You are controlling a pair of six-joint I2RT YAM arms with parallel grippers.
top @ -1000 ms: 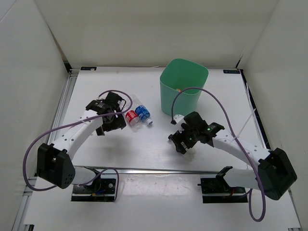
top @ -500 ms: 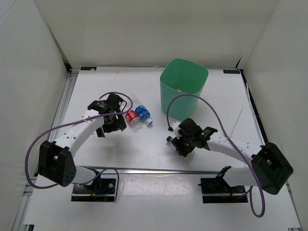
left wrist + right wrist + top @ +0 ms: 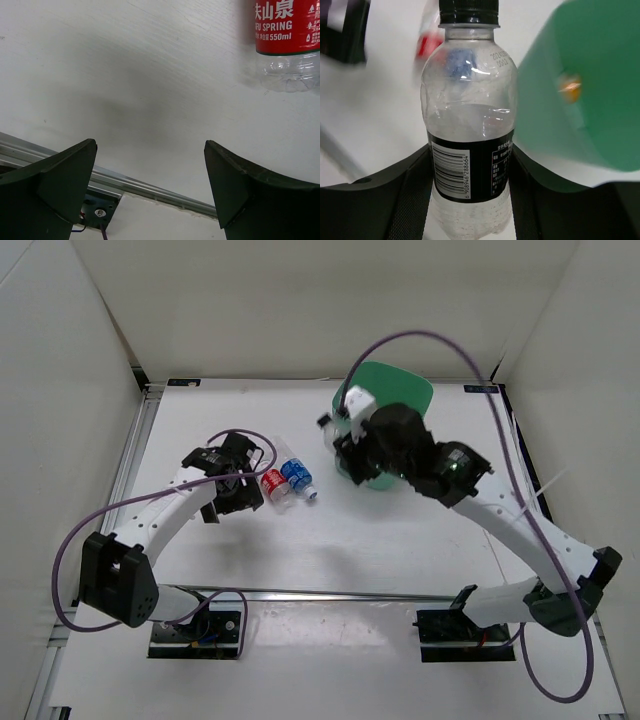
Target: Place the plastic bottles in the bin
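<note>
Top external shows our right hand (image 3: 343,440) clamped on the black-capped bottle (image 3: 327,423), raised at the near-left rim of the mint-green bin (image 3: 422,398). Bare desk (image 3: 330,540) spreads beneath it. Our left hand (image 3: 240,492), fingers apart and holding nothing, sits just beside the red-label bottle (image 3: 272,483), which lies side by side with the blue-label bottle (image 3: 297,476). Only left wrist lets us read "SPRING 550ml" under Chinese characters, and it shows a metal rail (image 3: 145,186) at the desk's edge. Only right wrist shows the dark label's barcode and a blurred orange object (image 3: 568,85) inside the bin.
</note>
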